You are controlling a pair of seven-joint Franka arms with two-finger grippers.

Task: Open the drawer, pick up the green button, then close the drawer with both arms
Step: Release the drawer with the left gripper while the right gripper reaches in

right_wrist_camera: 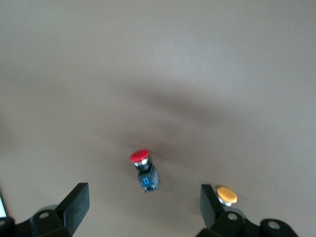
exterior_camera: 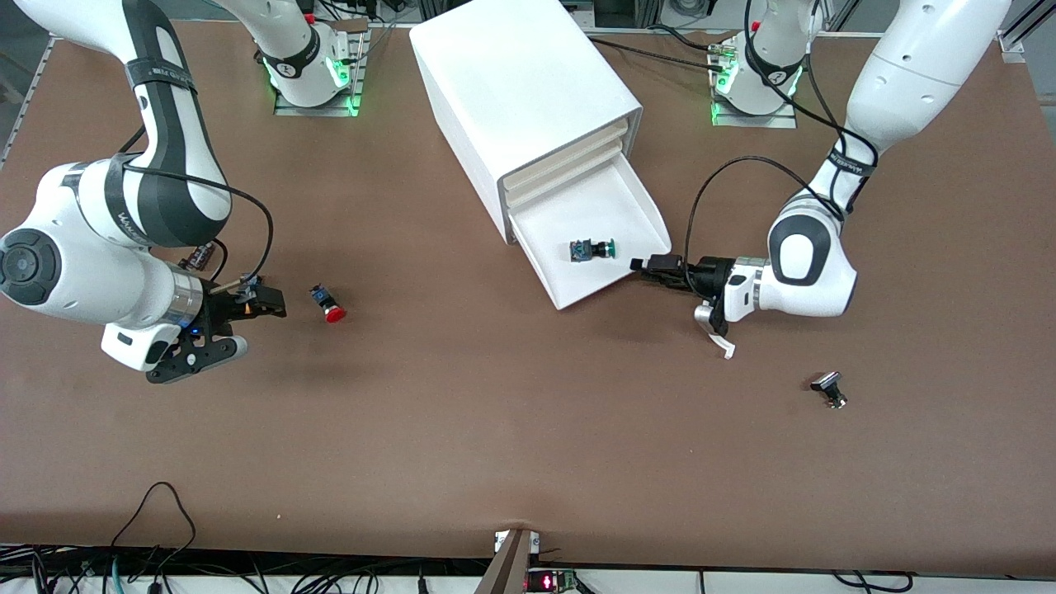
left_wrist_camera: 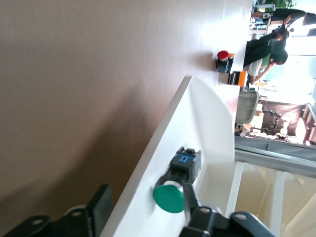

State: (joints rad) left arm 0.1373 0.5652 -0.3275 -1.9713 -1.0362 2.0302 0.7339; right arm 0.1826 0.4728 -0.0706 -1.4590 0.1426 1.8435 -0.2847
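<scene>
The drawer (exterior_camera: 554, 221), the lowest of the white cabinet (exterior_camera: 511, 91), stands pulled open. The green-capped button (exterior_camera: 592, 249) lies on its side in it. My left gripper (exterior_camera: 648, 266) is open at the drawer's side wall toward the left arm's end. In the left wrist view one finger (left_wrist_camera: 101, 206) is outside the drawer wall (left_wrist_camera: 163, 143) and the other is inside, right beside the green button (left_wrist_camera: 170, 195); the left gripper (left_wrist_camera: 145, 213) holds nothing. My right gripper (exterior_camera: 266, 299) is open and empty, high over the table, pointing at the red-capped button (exterior_camera: 328, 304).
The red-capped button (right_wrist_camera: 144, 170) lies well below the right gripper's (right_wrist_camera: 143, 205) fingertips. A yellow-orange-capped button (exterior_camera: 829, 389) lies on the table near the red-capped one; it also shows in the right wrist view (right_wrist_camera: 227, 195). Three upper drawers are shut.
</scene>
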